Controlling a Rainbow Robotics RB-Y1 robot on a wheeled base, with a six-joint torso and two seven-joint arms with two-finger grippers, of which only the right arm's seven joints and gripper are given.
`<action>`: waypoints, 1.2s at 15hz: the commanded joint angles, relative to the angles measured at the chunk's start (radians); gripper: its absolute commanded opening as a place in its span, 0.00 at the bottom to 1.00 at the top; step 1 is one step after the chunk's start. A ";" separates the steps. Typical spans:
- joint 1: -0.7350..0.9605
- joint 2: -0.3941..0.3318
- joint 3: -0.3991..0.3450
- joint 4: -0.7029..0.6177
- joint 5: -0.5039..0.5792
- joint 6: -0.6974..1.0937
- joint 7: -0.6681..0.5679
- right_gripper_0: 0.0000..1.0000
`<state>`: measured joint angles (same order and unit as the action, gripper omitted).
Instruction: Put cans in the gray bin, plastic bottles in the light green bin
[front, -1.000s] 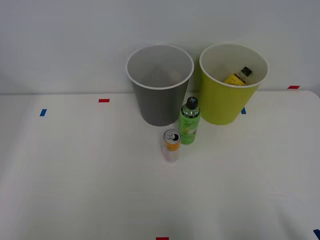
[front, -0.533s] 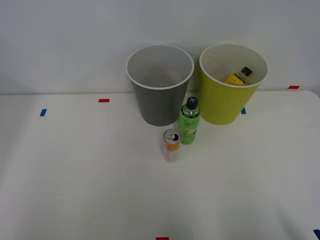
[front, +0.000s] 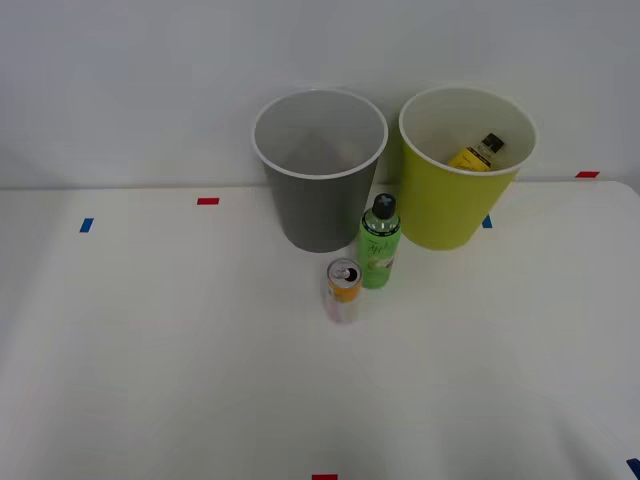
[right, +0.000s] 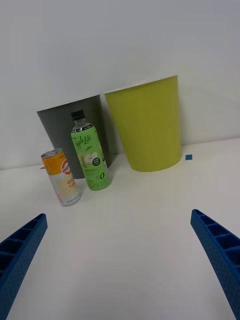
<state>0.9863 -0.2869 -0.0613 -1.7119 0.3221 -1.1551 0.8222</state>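
Observation:
A slim orange-yellow can (front: 343, 290) (right: 61, 176) stands upright on the white table. Just behind it to the right stands the green-labelled bottle (front: 379, 243) (right: 90, 151) with its dark cap. Behind them both rise the gray bin (front: 319, 168) (right: 57, 124) and, to its right, the light green bin (front: 465, 170) (right: 147, 124). A small yellow-labelled bottle (front: 477, 152) lies inside the light green bin. My right gripper (right: 117, 260) is open, its blue ribbed fingers (right: 220, 250) spread wide, well short of the can and bottle with bare table between.
Small red tape marks (front: 207, 201) and blue tape marks (front: 86, 225) dot the white table (front: 160, 340). A plain wall stands right behind the bins. Open table surface spreads to the left and toward the near edge.

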 joint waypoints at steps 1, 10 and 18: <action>0.000 0.000 0.000 0.000 0.000 0.000 0.000 1.00; -0.029 0.014 0.081 0.032 -0.107 -0.041 0.031 1.00; -0.064 -0.006 0.138 0.032 -0.198 0.003 0.339 1.00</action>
<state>0.9229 -0.2898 0.0692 -1.6799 0.1327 -1.1654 1.1366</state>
